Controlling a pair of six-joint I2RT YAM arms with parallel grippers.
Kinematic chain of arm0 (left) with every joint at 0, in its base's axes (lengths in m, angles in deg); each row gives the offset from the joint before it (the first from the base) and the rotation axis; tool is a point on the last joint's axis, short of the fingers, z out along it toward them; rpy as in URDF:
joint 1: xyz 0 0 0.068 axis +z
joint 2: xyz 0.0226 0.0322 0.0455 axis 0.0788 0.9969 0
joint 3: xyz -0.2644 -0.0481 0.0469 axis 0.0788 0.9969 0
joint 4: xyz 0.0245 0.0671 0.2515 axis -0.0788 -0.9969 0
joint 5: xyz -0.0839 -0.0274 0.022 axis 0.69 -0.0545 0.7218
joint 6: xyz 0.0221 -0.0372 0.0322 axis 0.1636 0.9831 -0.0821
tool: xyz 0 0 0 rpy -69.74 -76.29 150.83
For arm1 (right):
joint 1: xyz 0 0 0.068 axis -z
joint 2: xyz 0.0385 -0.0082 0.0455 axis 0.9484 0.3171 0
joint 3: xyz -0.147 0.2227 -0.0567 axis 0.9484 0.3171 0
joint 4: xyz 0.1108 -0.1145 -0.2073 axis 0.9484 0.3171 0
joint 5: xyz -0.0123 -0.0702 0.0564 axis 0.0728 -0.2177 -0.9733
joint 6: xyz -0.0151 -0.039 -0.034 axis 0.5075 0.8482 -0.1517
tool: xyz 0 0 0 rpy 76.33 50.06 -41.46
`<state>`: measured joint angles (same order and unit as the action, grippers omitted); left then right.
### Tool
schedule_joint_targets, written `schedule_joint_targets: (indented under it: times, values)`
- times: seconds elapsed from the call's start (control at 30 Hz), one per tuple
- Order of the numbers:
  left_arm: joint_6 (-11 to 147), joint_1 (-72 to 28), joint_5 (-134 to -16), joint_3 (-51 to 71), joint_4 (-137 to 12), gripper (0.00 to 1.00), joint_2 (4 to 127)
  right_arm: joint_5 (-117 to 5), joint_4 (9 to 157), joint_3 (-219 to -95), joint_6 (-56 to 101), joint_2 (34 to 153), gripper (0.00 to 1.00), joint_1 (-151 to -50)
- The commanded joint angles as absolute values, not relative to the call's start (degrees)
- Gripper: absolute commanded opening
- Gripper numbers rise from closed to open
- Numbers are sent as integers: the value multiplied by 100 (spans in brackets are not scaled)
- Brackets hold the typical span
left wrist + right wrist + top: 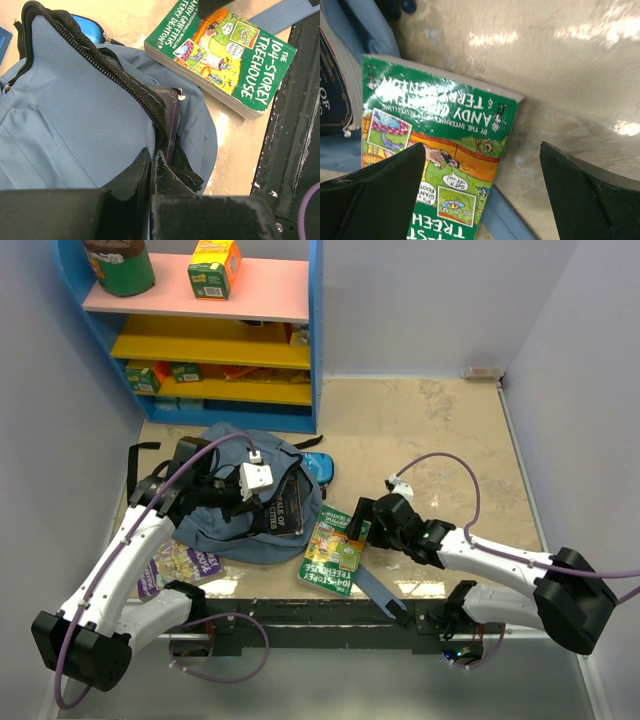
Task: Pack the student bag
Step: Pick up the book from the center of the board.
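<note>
Left tool (pixel 151 167) clamps zipper rim of 1 slate-blue backpack (pixel 75 110), 1 dark book (pixel 170 107) inside; right tool (pixel 481 150) wide open, empty, above 1 green book (pixel 445 125).

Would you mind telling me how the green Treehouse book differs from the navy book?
The green book lies flat on the table, fully exposed; the navy book sits partly inside the student bag. The green book's cover is bright with cartoons; the navy book's is dark with pale lettering. Both are closed.

It is bright here. White glare shines on the bench (pixel 600 30). The green book (pixel 445 115) looks a bit blurry, I think.
</note>
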<state>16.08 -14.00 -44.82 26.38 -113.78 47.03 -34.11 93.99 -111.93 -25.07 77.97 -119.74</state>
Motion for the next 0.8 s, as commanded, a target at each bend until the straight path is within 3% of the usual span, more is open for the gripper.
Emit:
schedule_joint_targets:
  times: [0.0, 0.23, 0.37, 0.6, 0.67, 0.77]
  values:
    - [1465, -1438, -4215, 2550, -11345, 0, 4664, -4500, 8415, -10692, -3022, 7805, 99, -11731]
    - [1491, -1438, -4197, 2515, -11346, 0, 4655, -5677, 6994, -10227, -3031, 8473, 98, -11239]
    - [1509, -1438, -4179, 2506, -11319, 0, 4664, -6695, 5805, -10076, -3198, 9428, 90, -11028]
    - [1500, -1438, -4188, 2488, -11337, 0, 4682, -7726, 3564, -10041, -3646, 10618, 68, -11019]
    - [1500, -1438, -4188, 2497, -11345, 0, 4682, -7779, 3045, -9962, -3673, 10619, 53, -11019]
    - [1500, -1438, -4188, 2506, -11337, 0, 4690, -7814, 2701, -9848, -3629, 10443, 45, -11027]
